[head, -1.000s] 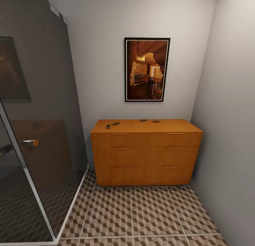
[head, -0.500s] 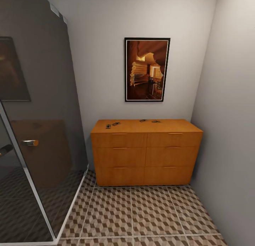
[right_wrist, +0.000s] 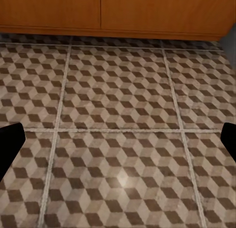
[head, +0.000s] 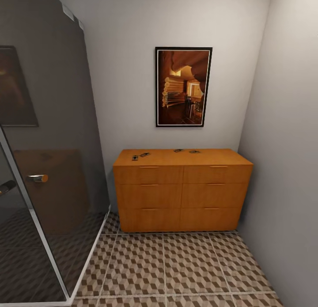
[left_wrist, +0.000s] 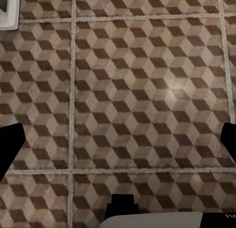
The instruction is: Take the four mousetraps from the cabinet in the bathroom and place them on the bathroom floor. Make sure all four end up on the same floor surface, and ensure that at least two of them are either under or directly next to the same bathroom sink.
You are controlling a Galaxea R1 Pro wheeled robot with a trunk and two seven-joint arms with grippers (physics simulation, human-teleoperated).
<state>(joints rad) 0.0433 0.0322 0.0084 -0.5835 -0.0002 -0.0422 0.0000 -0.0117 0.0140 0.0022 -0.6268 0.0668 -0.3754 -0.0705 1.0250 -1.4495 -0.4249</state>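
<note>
Four mousetraps atop orange-brown cabinet, against rear wall beneath framed picture. Glass shower enclosure at left. Left gripper and right gripper spread wide above cube-patterned bathroom floor, holding nothing.

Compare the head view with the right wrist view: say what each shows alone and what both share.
Head view alone: four mousetraps on the cabinet top, a framed picture on the wall, and a glass shower door. Right wrist view alone: the right gripper, its dark fingertips wide apart over bare tiles. Shared: the cabinet front and the bathroom floor.
</note>
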